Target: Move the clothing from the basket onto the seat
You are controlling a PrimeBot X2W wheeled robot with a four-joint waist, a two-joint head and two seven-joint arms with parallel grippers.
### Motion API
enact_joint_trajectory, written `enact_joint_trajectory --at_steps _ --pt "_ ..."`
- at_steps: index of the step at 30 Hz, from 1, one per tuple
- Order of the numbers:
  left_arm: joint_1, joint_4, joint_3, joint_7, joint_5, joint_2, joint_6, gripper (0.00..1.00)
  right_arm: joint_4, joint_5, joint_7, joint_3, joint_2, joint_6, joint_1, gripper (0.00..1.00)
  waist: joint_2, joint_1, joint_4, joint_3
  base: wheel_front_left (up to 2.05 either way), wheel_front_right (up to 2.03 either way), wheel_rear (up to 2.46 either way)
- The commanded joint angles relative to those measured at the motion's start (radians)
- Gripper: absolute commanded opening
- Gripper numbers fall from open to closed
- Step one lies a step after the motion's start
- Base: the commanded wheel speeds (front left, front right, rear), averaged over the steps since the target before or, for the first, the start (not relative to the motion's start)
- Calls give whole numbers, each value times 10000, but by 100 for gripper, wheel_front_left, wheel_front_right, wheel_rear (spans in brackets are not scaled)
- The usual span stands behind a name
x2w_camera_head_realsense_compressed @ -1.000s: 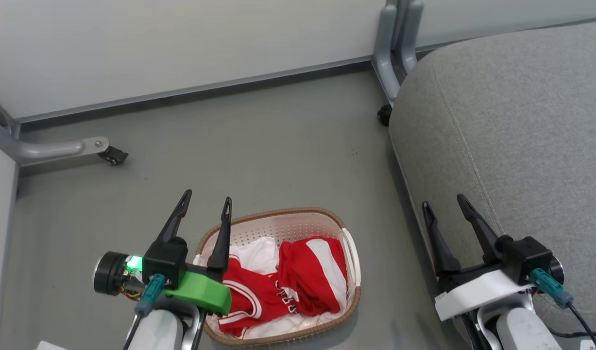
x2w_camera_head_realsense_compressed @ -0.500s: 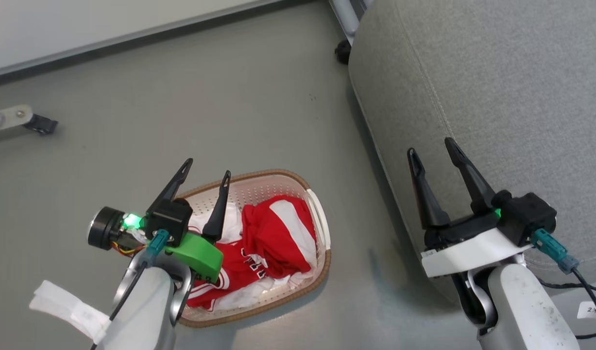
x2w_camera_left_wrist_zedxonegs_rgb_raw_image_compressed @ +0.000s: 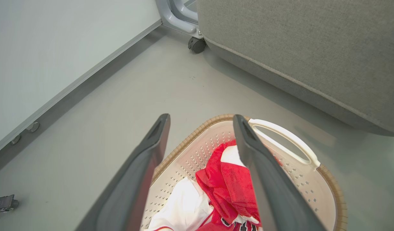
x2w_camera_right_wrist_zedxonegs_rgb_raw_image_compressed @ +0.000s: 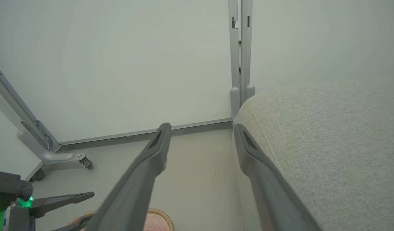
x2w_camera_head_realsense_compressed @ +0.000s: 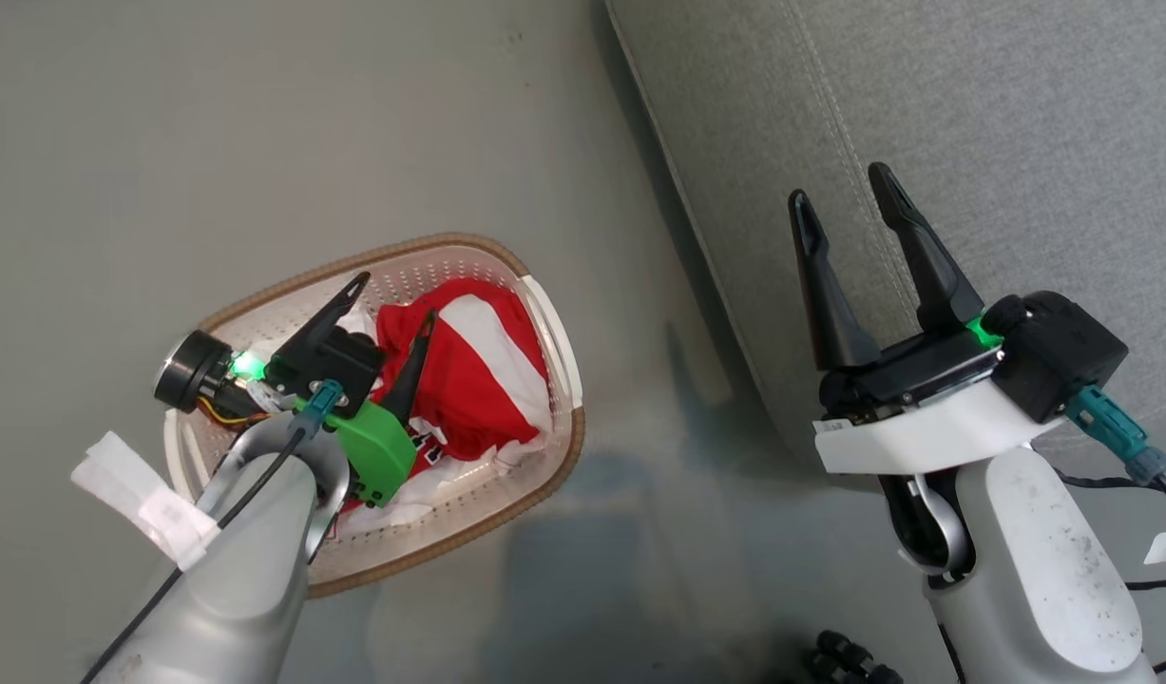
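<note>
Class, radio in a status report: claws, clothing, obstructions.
Left claw open above basket. Right claw open at seat edge. Clothing in basket, ungripped. No obstruction seen.

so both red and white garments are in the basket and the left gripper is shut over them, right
Not quite: the left gripper is open, not shut. The left wrist view shows its two fingers spread well apart above the clothing, holding nothing. The rest stands: both red-and-white garments lie in the basket.
</note>
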State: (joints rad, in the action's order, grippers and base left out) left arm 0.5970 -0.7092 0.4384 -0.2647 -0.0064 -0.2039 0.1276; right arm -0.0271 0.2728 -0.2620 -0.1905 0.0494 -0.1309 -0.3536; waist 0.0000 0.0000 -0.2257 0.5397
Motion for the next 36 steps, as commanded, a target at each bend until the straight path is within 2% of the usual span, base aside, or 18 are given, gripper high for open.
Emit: enact_joint_trajectory --at_steps 1,15,27,36 --pt "336 -199 185 3 -138 -140 40 100 -102 52 -46 -25 18 3 -187 100 0 0 -585 998 0 0 0" --pt "2165 -2781 3053 3 -979 -516 33 100 -587 -80 -46 -100 20 3 -778 100 0 0 -625 2646 0 0 0" --pt "3441 -4261 4542 4 -1668 -584 34 100 -833 -21 -46 -13 18 3 -990 100 0 0 -657 3729 0 0 0" --pt "4220 -4673 5577 7 -2668 -400 35 100 -985 -15 -46 -16 21 3 -1076 100 0 0 -658 4264 0 0 0"
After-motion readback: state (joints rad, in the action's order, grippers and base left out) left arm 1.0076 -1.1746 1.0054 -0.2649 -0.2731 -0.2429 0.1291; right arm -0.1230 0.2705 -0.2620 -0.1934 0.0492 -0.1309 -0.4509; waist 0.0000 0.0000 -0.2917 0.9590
